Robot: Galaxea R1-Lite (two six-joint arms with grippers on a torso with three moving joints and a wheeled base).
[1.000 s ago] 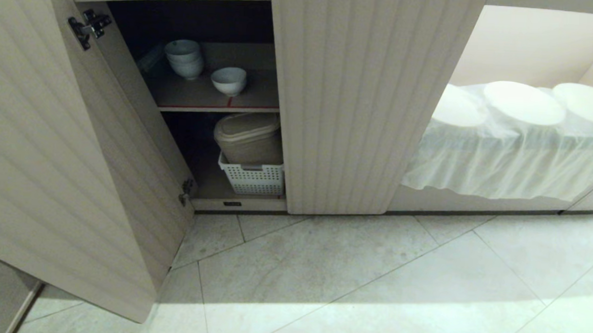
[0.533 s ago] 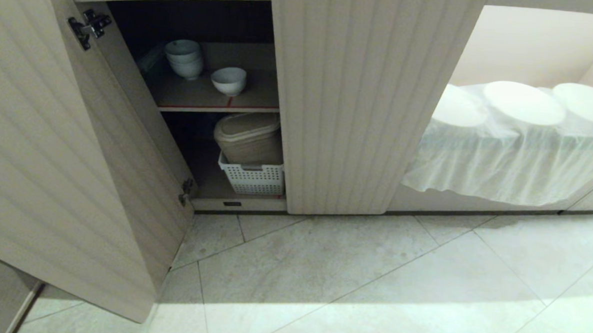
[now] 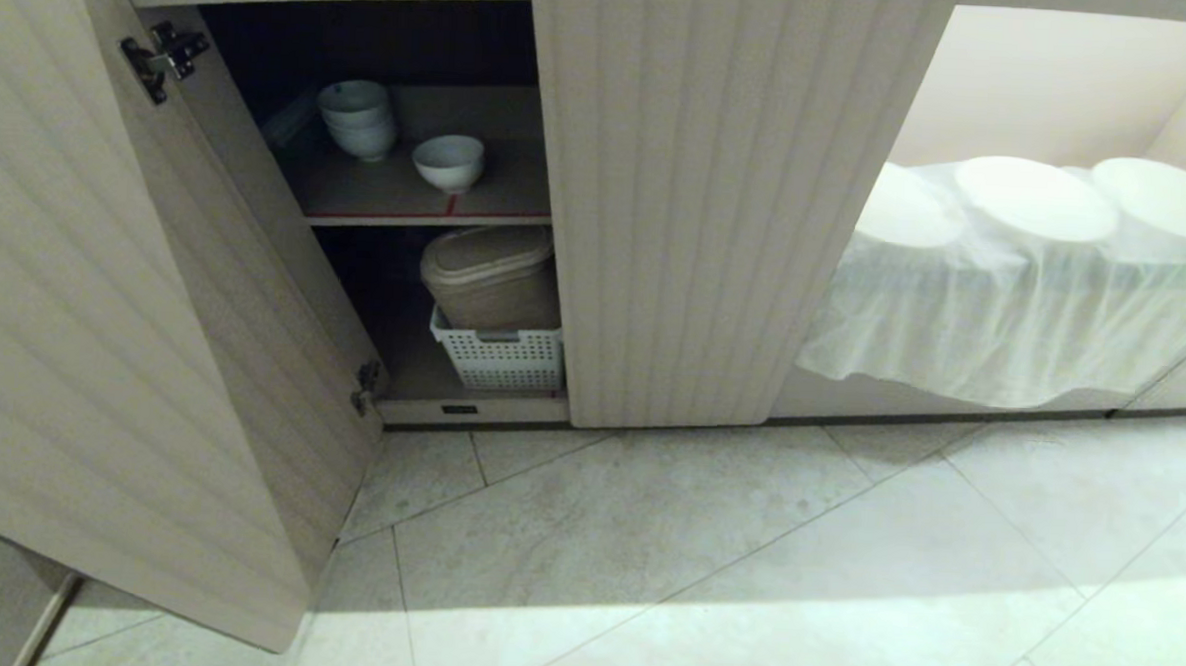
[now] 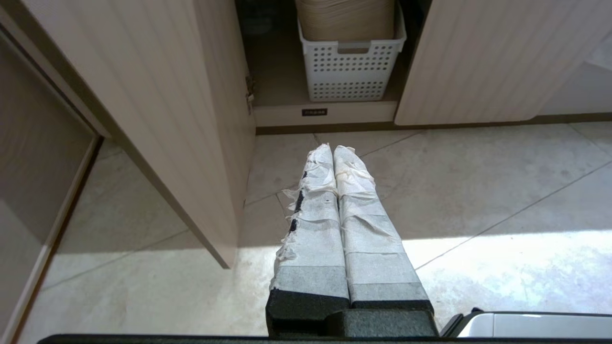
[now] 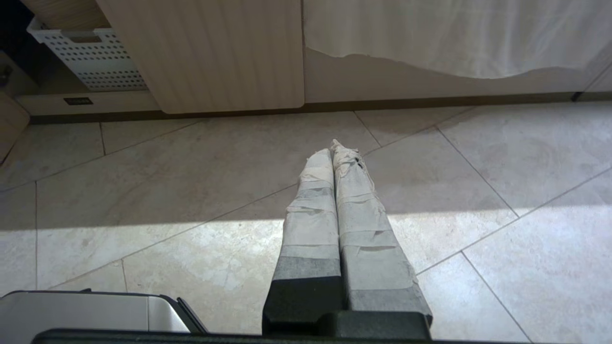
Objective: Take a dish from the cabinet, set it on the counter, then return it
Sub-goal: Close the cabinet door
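The whole scene has slid slightly left since the earlier frame, so the camera has shifted; nothing in the cabinet (image 3: 729, 209) has moved.

The bowl (image 3: 448, 161) sits alone on the upper shelf (image 3: 359, 195), just beside a stack of bowls (image 3: 358, 119), above a tan bin (image 3: 492, 274) in a white basket (image 3: 500, 355). The left gripper (image 4: 333, 154) and right gripper (image 5: 332, 152) hang over the tiled floor (image 3: 743, 560), both clenched and empty, well apart from the bowl.

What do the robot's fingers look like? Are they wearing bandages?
Sort of! Each gripper has two long, slim fingers wrapped in wrinkly whitish tape, frayed at the edges, on a black base. The left gripper shows black peeking through its tape; the right gripper is covered more fully.
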